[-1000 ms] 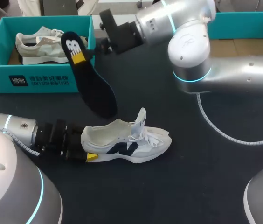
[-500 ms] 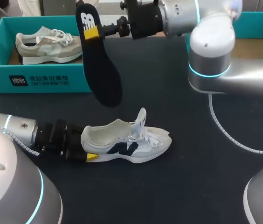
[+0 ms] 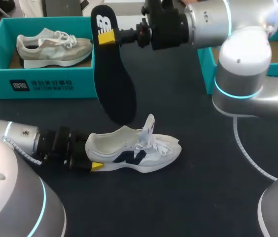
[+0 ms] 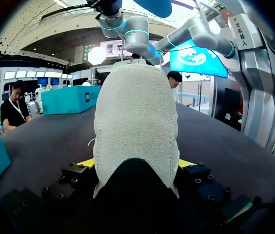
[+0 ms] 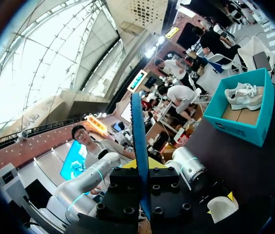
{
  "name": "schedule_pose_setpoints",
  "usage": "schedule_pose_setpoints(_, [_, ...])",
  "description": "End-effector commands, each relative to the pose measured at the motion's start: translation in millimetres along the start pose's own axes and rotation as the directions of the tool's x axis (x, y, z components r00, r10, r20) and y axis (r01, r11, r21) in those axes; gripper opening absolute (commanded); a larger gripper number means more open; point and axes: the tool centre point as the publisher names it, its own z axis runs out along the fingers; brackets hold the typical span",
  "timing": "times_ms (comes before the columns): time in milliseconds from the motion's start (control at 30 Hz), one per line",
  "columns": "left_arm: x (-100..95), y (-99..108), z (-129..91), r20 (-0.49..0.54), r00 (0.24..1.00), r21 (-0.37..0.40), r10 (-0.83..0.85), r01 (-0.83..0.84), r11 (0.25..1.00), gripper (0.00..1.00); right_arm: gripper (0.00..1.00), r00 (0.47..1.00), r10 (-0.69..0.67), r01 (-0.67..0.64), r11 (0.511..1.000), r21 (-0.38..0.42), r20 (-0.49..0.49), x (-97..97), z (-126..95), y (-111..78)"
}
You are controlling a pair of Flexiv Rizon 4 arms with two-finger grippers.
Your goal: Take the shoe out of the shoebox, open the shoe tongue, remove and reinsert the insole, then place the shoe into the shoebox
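A white shoe [image 3: 139, 149] with a dark logo lies on its sole on the black table, toe to the right, tongue [image 3: 149, 124] pulled up. My left gripper [image 3: 90, 154] is shut on its heel [image 4: 136, 122], with a yellow tip pressed against each side. My right gripper [image 3: 110, 37], reaching in over the table's far middle, is shut on the heel end of the black insole [image 3: 113, 84]. The insole hangs down, its toe end just above the shoe's opening. In the right wrist view the insole [image 5: 138, 141] shows edge-on between that gripper's fingers [image 5: 141, 168].
A teal shoebox [image 3: 40, 85] at the far left holds a second, beige shoe [image 3: 52, 47]. Another teal box [image 3: 206, 63] stands at the far right, mostly hidden behind my right arm [image 3: 242, 64]. A grey cable [image 3: 247, 153] curves over the table on the right.
My right arm has carried the insole up and to the right, so it now hangs steeper over the shoe. The left gripper and the shoe have stayed put.
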Motion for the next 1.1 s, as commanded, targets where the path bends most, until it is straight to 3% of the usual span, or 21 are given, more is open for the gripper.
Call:
schedule_pose_setpoints(33, [1.0,2,1,0.003,1.0,0.0,0.0,0.0,1.0,0.0,0.0,0.998,0.013,-0.009,0.997,-0.075,0.058,20.1,-13,-19.2])
schedule_pose_setpoints(367, [1.0,2,1,0.003,1.0,0.0,0.0,0.0,1.0,0.0,0.0,0.994,0.029,-0.016,0.993,-0.118,0.108,42.0,-19,-30.6])
schedule_pose_setpoints(967, [1.0,2,1,0.003,1.0,0.0,0.0,0.0,1.0,0.0,0.0,0.991,0.003,0.012,0.994,-0.11,0.132,43.2,-21,-29.8])
schedule_pose_setpoints(1100, [1.0,2,1,0.003,1.0,0.0,0.0,0.0,1.0,0.0,0.0,0.988,0.032,-0.011,0.991,-0.133,0.152,48.6,-42,-25.9])
